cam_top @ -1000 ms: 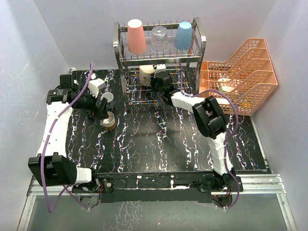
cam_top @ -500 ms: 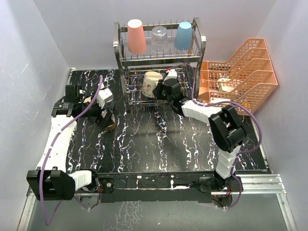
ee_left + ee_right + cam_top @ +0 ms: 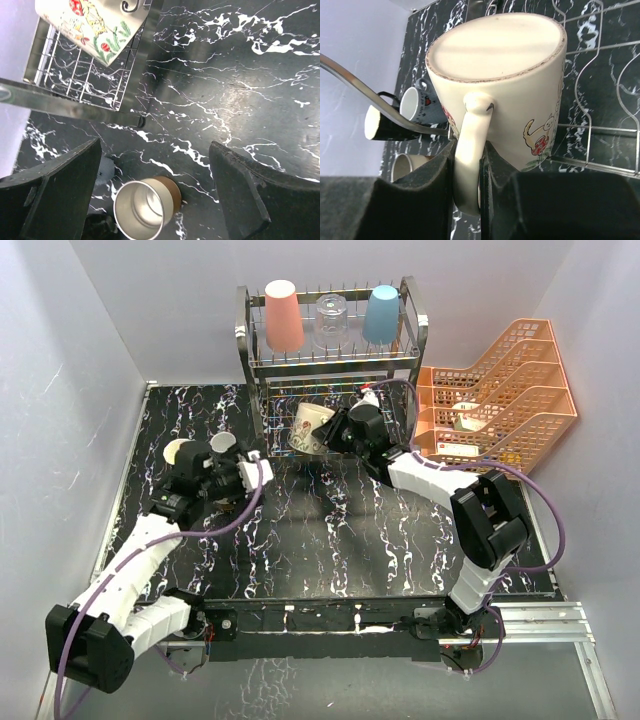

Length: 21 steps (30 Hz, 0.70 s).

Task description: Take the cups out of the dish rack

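Marbled black table (image 3: 350, 540): where the mug should land, I'd say near the cups standing at the left.
Cream mug (image 3: 505, 90): tilted, at the front of the dish rack's (image 3: 330, 365) lower tier.
Right gripper (image 3: 469, 170): clenched on the mug's handle; best drawn out slowly, clear of the wires.
Left gripper (image 3: 155, 190): spread, empty, above the brownish metallic cup (image 3: 145, 205).

Desk (image 3: 350, 540): tall chrome wire dish rack (image 3: 335, 362) at far edge, centre. Upper tier, left to right: salmon-pink plastic tumbler (image 3: 283, 315), clear glass (image 3: 331, 322), light-blue plastic tumbler (image 3: 381, 313). Cream ceramic mug (image 3: 312, 428) tilted over front of lower tier, handle in right gripper (image 3: 467, 170). Orange plastic lattice trays (image 3: 500, 390) right of rack, far right corner. Toward left edge: black cup (image 3: 178, 452), small grey cup (image 3: 223, 445) just right of it, brownish metallic cup (image 3: 145, 210) nearer the front.
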{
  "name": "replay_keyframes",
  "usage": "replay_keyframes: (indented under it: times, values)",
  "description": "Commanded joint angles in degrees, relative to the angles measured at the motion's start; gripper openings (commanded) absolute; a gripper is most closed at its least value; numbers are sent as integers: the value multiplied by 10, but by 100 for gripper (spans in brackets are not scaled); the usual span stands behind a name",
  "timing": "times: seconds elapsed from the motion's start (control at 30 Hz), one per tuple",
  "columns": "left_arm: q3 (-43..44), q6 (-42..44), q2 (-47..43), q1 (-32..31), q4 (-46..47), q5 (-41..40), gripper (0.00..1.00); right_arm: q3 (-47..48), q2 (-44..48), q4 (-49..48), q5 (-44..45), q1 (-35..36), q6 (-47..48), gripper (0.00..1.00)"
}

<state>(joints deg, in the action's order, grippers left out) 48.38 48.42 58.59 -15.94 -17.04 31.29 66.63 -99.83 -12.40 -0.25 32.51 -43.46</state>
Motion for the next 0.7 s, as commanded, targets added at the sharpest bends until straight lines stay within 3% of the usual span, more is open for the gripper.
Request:
replay_keyframes:
  times: [0.0,0.17,0.33,0.47,0.67]
  values:
    - [-61,59,-32,-48,158,-69,85,4,71,-106,-34,3,-98,8]
    - [-136,126,-43,-84,290,-120,85,-6,96,-116,-45,4,-147,8]
    - [-170,137,-24,-104,414,-148,85,-20,127,-118,-62,4,-178,8]
    - [-165,105,-14,-108,453,-138,85,-43,155,-122,-72,4,-209,8]
    - [-157,70,-32,-124,383,-91,85,-90,193,-134,-76,15,-278,8]
